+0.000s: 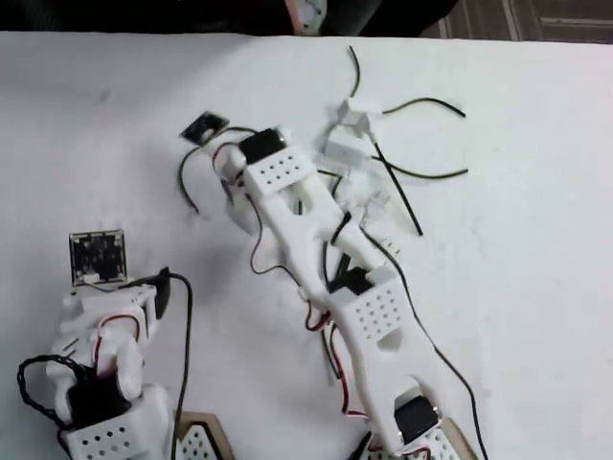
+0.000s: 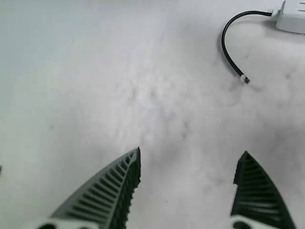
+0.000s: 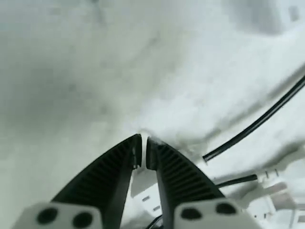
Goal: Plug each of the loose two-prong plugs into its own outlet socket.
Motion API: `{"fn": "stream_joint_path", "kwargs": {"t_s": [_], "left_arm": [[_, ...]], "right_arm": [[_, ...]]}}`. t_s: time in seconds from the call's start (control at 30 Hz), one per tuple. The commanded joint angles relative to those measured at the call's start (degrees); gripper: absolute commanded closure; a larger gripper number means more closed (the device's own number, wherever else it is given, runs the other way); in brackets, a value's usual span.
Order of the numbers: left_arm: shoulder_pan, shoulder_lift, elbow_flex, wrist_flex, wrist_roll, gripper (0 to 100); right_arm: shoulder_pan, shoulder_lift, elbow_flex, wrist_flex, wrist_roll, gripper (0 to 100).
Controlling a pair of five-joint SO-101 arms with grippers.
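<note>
- Two arms are recorded at the white table (image 1: 536,287). The left arm (image 1: 101,383) is placed at the near left corner, well apart from the work.
- Left gripper (image 2: 191,152): the fingers are spread wide over bare table, with nothing between them. A white corded piece (image 2: 291,18) with a curled cord (image 2: 228,47) lies ahead, clear of both fingers. Whether it is a plug or a socket cannot be told.
- Right arm (image 1: 316,249): it is stretched across the middle of the table, beside the heap of plugs and sockets (image 1: 347,129).
- Right gripper (image 3: 143,143): the fingers are drawn almost together, with only a thin slit left. A white piece (image 3: 143,188) is seen through the gap behind the tips. Whether it is pinched cannot be told.
- Step in hand, as judged: one plug is to be picked from the heap for seating.
- Recommended: the plug body should be gripped, not its cord. The prongs should be squared to the slots before pressure is applied. The socket should be braced by the left gripper, and the loose cords (image 1: 426,174) kept clear.
- Relative position: a two-prong plug (image 3: 274,183) lies near the right gripper but apart from its tips. A straight cord (image 3: 257,121) runs past just beside the fingers.
</note>
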Motion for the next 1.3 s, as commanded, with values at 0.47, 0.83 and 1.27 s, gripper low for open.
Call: {"fn": "stream_joint_path", "kwargs": {"t_s": [0.47,0.83,1.27], "left_arm": [[-0.2,-0.7,-0.3,-0.2,-0.5,68],[-0.2,-0.7,-0.3,-0.1,-0.6,68],[-0.2,-0.7,-0.3,-0.1,-0.6,68]], "right_arm": [[1.8,-2.0,-1.1,-25.2,-1.3,55.4],[1.6,11.4,-1.6,-41.4,-5.3,55.1],[1.4,16.6,-1.6,-48.0,-11.3,60.4]]}}
